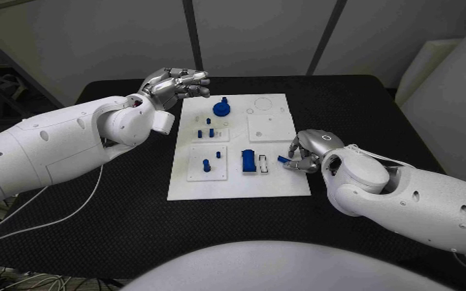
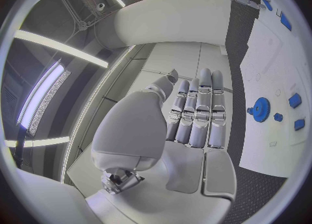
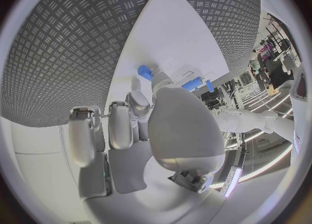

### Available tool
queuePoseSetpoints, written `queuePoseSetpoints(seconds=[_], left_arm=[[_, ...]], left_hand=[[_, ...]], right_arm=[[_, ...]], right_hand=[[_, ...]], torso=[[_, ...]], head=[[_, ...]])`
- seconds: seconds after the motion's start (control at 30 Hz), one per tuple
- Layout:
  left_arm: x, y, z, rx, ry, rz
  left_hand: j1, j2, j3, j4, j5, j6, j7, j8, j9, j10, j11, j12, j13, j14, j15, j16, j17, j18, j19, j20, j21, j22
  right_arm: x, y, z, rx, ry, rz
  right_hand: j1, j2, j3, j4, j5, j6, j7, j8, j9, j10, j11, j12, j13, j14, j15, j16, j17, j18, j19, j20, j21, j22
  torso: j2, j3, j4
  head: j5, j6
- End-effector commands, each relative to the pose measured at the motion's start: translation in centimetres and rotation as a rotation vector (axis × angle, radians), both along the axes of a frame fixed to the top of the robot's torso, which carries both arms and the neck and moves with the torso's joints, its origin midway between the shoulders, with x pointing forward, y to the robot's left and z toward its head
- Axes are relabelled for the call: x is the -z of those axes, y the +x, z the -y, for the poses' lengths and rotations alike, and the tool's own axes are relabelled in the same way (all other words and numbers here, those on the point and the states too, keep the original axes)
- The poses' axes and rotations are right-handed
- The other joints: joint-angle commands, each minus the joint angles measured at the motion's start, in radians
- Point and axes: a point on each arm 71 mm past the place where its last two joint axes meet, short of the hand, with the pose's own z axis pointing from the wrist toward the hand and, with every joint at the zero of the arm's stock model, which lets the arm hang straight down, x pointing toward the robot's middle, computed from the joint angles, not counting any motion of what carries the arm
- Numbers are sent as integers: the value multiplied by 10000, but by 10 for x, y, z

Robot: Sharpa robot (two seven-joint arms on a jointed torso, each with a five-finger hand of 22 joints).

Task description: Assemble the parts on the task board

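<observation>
Black matting covered the table [image 1: 116, 197], where the head view showed the board [image 1: 240, 146] in the middle, a gear [image 1: 222, 108] near its far edge, the left hand [image 1: 178, 85] empty with fingers apart beside its far left corner, and the right hand [image 1: 304, 153] pinching a blue part [image 1: 285, 159] at its right edge. From the left wrist, straight fingers [image 2: 198, 112] held nothing. From the right wrist, fingertips [image 3: 158, 77] held the part [image 3: 144, 71] against the board [image 3: 176, 31].

1 task board [image 1: 238, 182], 2 hands, several blue parts [image 1: 221, 108]

Left hand [image 1: 178, 86] raised, fingers straight and empty; right hand [image 1: 306, 151] apparently pinching, lowered.
</observation>
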Motion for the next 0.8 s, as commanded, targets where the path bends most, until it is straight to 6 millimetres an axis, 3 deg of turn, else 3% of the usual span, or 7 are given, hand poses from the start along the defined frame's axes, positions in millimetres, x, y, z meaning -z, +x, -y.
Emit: queuePoseSetpoints(seconds=[0.03,0.1,0.23,0.3,0.63,0.8], left_arm=[[-1,0,1,119,-102,25],[-1,0,2,123,-103,23],[-1,0,1,114,-96,18],[-1,0,1,115,-96,16],[-1,0,2,121,-96,11],[-1,0,1,127,-93,0]], left_hand=[[-74,40,-44,14,-62,-87,-6,-33,-13,-73,-6,-54,0,41,0,-69,9,-140,-4,89,-62,-9],[-74,40,-44,14,-62,-87,-6,-33,-13,-73,-6,-54,0,41,0,-69,9,-140,-4,89,-62,-9],[-74,40,-44,14,-62,-87,-6,-33,-13,-73,-6,-54,0,41,0,-69,9,-140,-4,89,-62,-9],[-74,40,-44,14,-62,-87,-6,-33,-13,-73,-6,-54,0,41,0,-69,9,-140,-4,89,-62,-9],[-70,42,-52,13,-63,-100,-1,-38,-15,-83,-3,-55,0,44,1,-80,12,-139,-1,91,-67,-26],[-70,42,-52,13,-63,-100,-1,-38,-15,-83,-3,-55,0,44,1,-80,12,-139,-1,91,-67,-26]], right_arm=[[0,-1,-2,-170,-77,88],[1,-1,-2,-185,-142,-49],[4,-2,-3,-190,-301,-455],[5,-2,-3,-207,-356,-625],[8,-3,-7,-292,-458,-1004],[8,-3,-7,-182,-495,-944]], right_hand=[[91,-12,-22,-33,28,-80,-5,39,-22,-35,29,-4,6,413,70,-62,24,-74,1054,82,29,2635],[126,35,5,-43,62,-55,-7,59,-41,-20,28,33,32,417,73,-54,40,-74,1054,90,29,2635],[610,517,352,-282,174,355,-125,175,-75,60,-72,212,151,446,6,13,153,-74,1054,61,29,2635],[737,628,451,-385,612,506,-150,174,-120,81,-119,269,192,458,-24,47,210,-74,1054,23,29,2635],[1105,999,879,-841,1737,1076,-341,174,-267,153,-244,365,264,505,-167,200,472,-74,1054,-105,29,2635],[1111,1046,971,-982,1999,1144,-359,154,-291,168,-259,356,259,512,-178,228,522,-74,1054,-124,29,2635]], torso=[[3,1,0],[0,2,1],[4,-2,-5],[5,-3,-7],[-3,-4,2],[-2,-10,3]], head=[[-3,-1],[4,-1],[17,-1],[22,-1],[56,-1],[62,-1]])
